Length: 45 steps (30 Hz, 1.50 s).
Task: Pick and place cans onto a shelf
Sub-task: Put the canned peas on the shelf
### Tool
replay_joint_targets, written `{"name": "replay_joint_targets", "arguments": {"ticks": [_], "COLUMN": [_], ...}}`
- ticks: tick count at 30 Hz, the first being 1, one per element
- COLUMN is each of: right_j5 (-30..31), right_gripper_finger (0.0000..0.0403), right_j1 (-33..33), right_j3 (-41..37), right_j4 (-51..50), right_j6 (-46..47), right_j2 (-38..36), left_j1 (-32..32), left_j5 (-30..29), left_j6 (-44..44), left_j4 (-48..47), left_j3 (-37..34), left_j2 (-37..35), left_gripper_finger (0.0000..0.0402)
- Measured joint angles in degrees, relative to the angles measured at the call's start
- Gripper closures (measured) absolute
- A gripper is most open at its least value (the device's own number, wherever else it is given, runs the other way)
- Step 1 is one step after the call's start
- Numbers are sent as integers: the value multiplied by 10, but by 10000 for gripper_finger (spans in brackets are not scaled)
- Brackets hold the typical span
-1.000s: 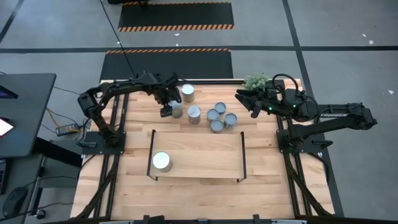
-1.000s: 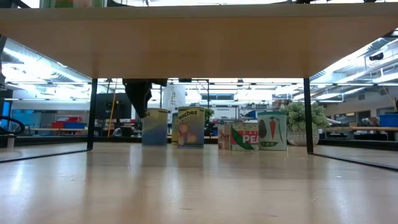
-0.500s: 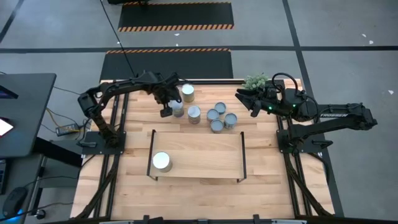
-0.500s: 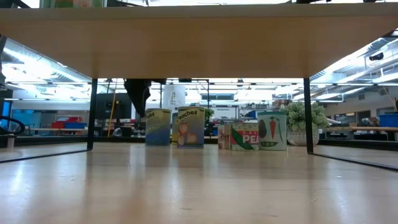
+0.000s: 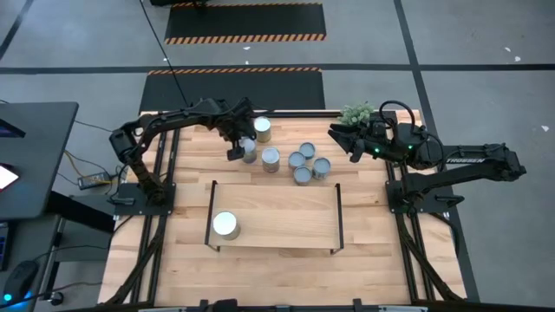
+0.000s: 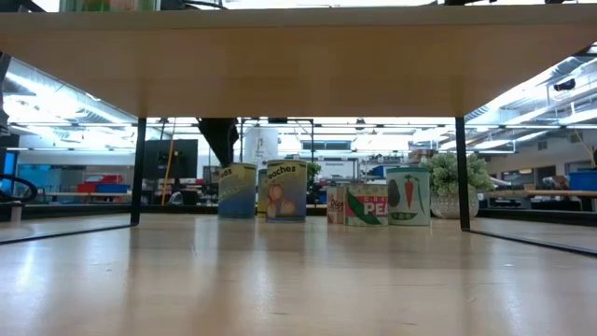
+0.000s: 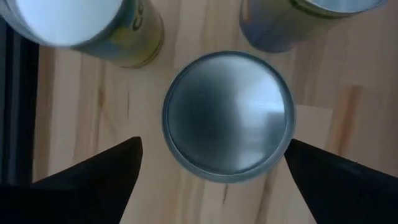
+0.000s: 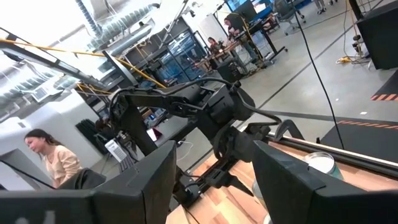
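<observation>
Eight cans stand upright on their bases. One whitish can (image 5: 225, 225) stands on the light-wood shelf (image 5: 286, 218). The others stand on the table behind it, among them a can (image 5: 262, 130) at the far edge and a cluster (image 5: 307, 163) of smaller ones. My left gripper (image 5: 238, 149) is open above a silvery-topped can (image 7: 229, 115). Its fingers (image 7: 106, 177) stand on either side of the can, apart from it. The low view shows this gripper (image 6: 220, 140) above that can (image 6: 237, 190). My right gripper (image 5: 349, 144) is open and empty by the plant.
A small green plant (image 5: 357, 113) stands at the table's far right, next to my right gripper. Two neighbouring cans (image 7: 93, 28) stand close to the one under my left gripper. The shelf's black rails (image 5: 338, 217) stand at its short sides. People show in the room behind (image 8: 50, 158).
My left gripper has gone a little toward the table's right edge and now stands over the can.
</observation>
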Motion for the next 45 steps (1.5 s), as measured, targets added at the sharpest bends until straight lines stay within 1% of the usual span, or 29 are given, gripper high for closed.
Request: {"name": "replay_joint_targets", "arguments": {"ticks": [4, 11, 15, 21, 27, 30, 36, 42, 45], "right_j5": [0, 0, 0, 0, 0, 0, 0, 0, 0], "right_gripper_finger": [186, 186, 186, 186, 186, 186, 186, 186, 186], "right_j1": [0, 0, 0, 0, 0, 0, 0, 0, 0], "right_j3": [0, 0, 0, 0, 0, 0, 0, 0, 0], "right_j4": [1, 1, -1, -1, -2, -2, -3, -3, -3], "right_j6": [1, 5, 11, 11, 10, 10, 10, 8, 8], "right_j2": [0, 0, 0, 0, 0, 0, 0, 0, 0], "left_j1": [0, -6, -7, -12, -18, -19, -19, -19, -16], "left_j5": [-1, 6, 9, 17, 12, 0, -1, -5, -14], "left_j6": [18, 67, 60, 60, 60, 60, 48, 12, -27], "left_j4": [25, 37, 73, 72, 83, 79, 74, 60, 41], "left_j3": [0, 0, 0, -1, -1, -1, -1, -1, -1], "left_j2": [1, 18, 21, 31, 46, 55, 58, 40, 22], "left_gripper_finger": [2, 1, 1, 1, 2, 17, 91, 93, 93]}}
